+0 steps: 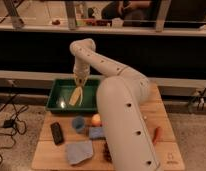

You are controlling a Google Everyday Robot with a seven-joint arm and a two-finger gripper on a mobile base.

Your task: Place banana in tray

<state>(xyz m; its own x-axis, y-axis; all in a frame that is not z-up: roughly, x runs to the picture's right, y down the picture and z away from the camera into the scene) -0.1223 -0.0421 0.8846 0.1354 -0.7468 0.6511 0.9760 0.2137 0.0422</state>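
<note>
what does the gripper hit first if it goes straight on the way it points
Probably the small pale yellow curved banana just below the gripper, in the dark green plastic tray; contact is unclear.

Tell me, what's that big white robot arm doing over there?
The robot arm is reaching across the wooden table to the green tray at the far left. Its end effector sits just over the tray, right at the top end of the banana, which is inside the tray. I can't tell if it is gripping the banana. A blue cup and a round orange fruit sit on the table nearby.
</note>
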